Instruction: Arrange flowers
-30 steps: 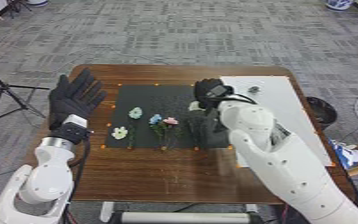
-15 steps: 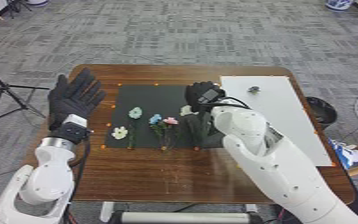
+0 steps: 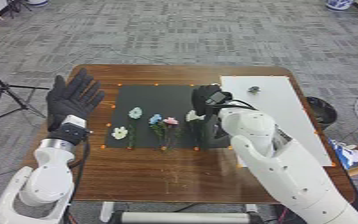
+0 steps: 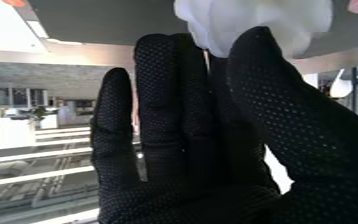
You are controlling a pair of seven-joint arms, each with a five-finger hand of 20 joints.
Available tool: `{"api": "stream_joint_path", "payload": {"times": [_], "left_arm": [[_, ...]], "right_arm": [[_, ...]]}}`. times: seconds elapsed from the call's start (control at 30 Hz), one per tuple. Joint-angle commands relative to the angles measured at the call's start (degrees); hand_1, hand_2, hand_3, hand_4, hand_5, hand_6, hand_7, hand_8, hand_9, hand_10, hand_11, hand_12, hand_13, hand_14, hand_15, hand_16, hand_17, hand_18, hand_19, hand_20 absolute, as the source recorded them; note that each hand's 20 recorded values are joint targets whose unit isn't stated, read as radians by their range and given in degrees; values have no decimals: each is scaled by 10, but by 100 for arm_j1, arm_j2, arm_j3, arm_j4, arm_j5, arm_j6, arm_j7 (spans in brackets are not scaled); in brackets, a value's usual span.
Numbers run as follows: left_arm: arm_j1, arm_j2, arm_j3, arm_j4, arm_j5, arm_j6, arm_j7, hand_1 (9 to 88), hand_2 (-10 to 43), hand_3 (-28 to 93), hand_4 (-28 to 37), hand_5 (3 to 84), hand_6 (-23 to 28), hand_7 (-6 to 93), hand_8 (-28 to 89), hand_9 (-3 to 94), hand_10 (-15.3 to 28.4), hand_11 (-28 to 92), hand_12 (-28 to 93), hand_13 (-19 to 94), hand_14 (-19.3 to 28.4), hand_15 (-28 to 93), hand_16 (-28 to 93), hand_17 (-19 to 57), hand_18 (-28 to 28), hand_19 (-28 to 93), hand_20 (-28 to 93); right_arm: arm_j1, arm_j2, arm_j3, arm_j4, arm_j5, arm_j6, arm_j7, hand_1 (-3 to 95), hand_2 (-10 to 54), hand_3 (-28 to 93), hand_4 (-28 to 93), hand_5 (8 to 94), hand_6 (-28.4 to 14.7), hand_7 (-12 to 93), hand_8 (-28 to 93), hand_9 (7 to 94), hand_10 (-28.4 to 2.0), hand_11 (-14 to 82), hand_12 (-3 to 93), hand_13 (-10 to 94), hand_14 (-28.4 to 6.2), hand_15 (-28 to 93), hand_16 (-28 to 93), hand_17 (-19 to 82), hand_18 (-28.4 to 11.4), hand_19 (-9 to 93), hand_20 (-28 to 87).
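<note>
On the black mat (image 3: 162,91) in the head view lie a pale blue flower (image 3: 135,113), a white flower (image 3: 119,133), a blue flower (image 3: 155,119) and a pink flower (image 3: 170,121). Another white flower (image 3: 193,116) lies right of these, beside my right hand (image 3: 207,97), which is over the mat's right part. My left hand (image 3: 74,97) is held up at the table's left edge, fingers straight. In the right wrist view, white petals (image 4: 255,20) are beyond the straight fingers and thumb of my right hand (image 4: 193,150); whether they touch cannot be told.
A white sheet (image 3: 278,107) covers the right side of the brown table (image 3: 158,175), with a small dark object (image 3: 254,90) on it. A dark bin (image 3: 320,111) stands past the right edge, and a tripod (image 3: 11,90) is on the floor at the left.
My right hand first moved left over the white flower, then slightly back right. That flower shows more fully now, a little right of where it was half a second ago. The left arm stayed still.
</note>
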Motion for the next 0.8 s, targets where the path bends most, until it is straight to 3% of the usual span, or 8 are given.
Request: {"api": "stream_joint_path", "payload": {"times": [0.03,0.23,0.43,0.53,0.63,0.77,0.8], "left_arm": [[53,-1,-9,-10,7,-44,-43,231,163,649,-283,352,79,73,-81,248,125,116,65,177,142,118,-21,-96,130,319,54],[13,-11,-15,8,28,-98,-69,229,159,657,-283,355,80,73,-81,252,127,118,66,178,143,119,-20,-99,132,322,55],[-89,-35,-33,53,147,-199,-212,232,157,654,-283,356,80,72,-80,253,128,117,67,180,144,119,-19,-100,133,322,55],[-179,-51,-36,73,244,-181,-261,238,157,645,-283,356,80,71,-80,253,127,117,67,180,143,119,-19,-100,133,321,55],[-178,-54,-43,69,245,-179,-259,239,158,643,-283,346,75,75,-80,253,127,115,66,181,143,118,-19,-100,134,320,55],[-174,-30,17,62,231,-115,-327,251,164,625,-283,342,74,78,-82,257,127,118,68,181,144,118,-18,-101,134,321,56],[-162,-25,25,59,204,-124,-318,250,166,624,-283,344,75,78,-83,257,127,119,68,181,144,117,-19,-101,134,321,56]], "right_arm": [[-56,84,164,-164,85,-54,-20,488,-95,792,-283,642,17,281,-162,609,-108,173,194,526,-94,478,299,232,-206,683,412],[-78,118,340,-422,228,-388,-19,470,-95,786,-283,626,12,270,-164,598,-111,167,192,516,-102,483,289,225,-207,681,413],[190,296,643,-162,518,-49,480,463,-95,780,-283,593,-5,233,-149,569,-125,150,188,496,-111,472,268,224,-209,679,406],[365,457,752,-8,721,-12,578,419,-95,779,-261,555,-26,201,-130,522,-145,132,175,434,-127,361,192,221,-192,639,323],[581,553,702,259,485,29,599,400,-95,792,-252,529,-36,185,-125,463,-155,102,154,363,-130,264,133,200,-175,564,219],[833,467,847,523,795,-711,920,392,-91,798,-256,454,-55,153,-112,406,-171,89,147,305,-132,232,100,177,-161,532,120],[838,487,837,582,764,-630,898,385,-80,797,-257,415,-71,134,-102,375,-182,87,146,275,-137,233,92,164,-157,523,108]]}}
